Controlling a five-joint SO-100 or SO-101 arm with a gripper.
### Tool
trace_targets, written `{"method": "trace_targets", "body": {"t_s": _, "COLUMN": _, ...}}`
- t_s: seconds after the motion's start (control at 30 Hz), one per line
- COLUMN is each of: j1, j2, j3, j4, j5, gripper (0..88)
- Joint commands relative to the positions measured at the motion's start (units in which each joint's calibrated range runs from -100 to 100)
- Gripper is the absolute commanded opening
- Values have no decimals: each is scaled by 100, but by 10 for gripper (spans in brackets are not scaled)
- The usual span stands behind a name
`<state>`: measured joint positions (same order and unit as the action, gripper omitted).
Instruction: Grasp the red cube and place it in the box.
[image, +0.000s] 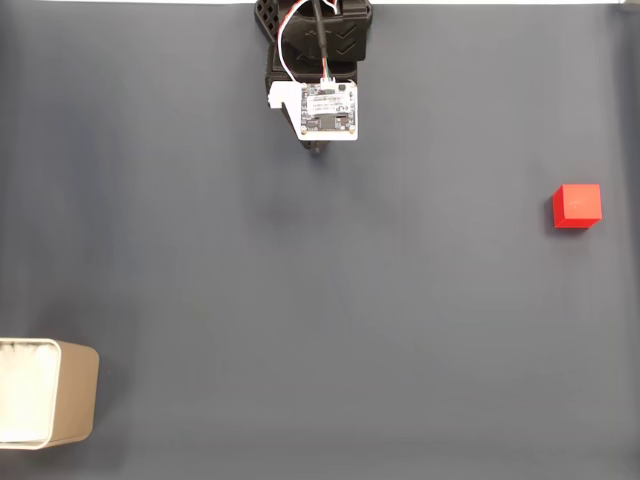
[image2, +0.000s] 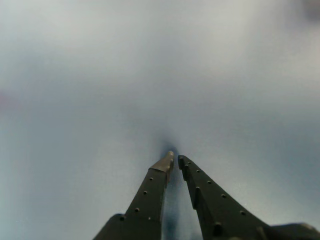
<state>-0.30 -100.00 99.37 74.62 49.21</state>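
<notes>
Arm folded at the top edge of the table (image: 300, 300), its gripper (image2: 175, 159) nearly closed and empty, far from the red cube (image: 577, 205) and box (image: 70, 392).

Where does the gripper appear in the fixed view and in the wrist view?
Fixed view: the gripper sits at top centre, mostly hidden under the arm's white circuit board.
Wrist view: the gripper rises from the bottom edge, its two dark fingers nearly meeting at centre.
Shared landmark: the dark grey table surface under the fingertips in both views.

Dark grey matte tabletop (image: 300, 330), even soft light
</notes>
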Motion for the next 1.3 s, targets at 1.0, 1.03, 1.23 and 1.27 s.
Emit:
{"method": "trace_targets", "body": {"t_s": 1.0, "j1": 165, "j2": 4081, "j3": -6077, "j4": -1692, "j5": 215, "gripper": 0}}
{"method": "trace_targets", "body": {"t_s": 1.03, "j1": 165, "j2": 4177, "j3": -6178, "j4": -1610, "j5": 249, "gripper": 0}}
{"method": "trace_targets", "body": {"t_s": 1.23, "j1": 143, "j2": 4766, "j3": -6725, "j4": -1225, "j5": 376, "gripper": 0}}
{"method": "trace_targets", "body": {"t_s": 1.27, "j1": 129, "j2": 4853, "j3": -6798, "j4": -1167, "j5": 396, "gripper": 0}}
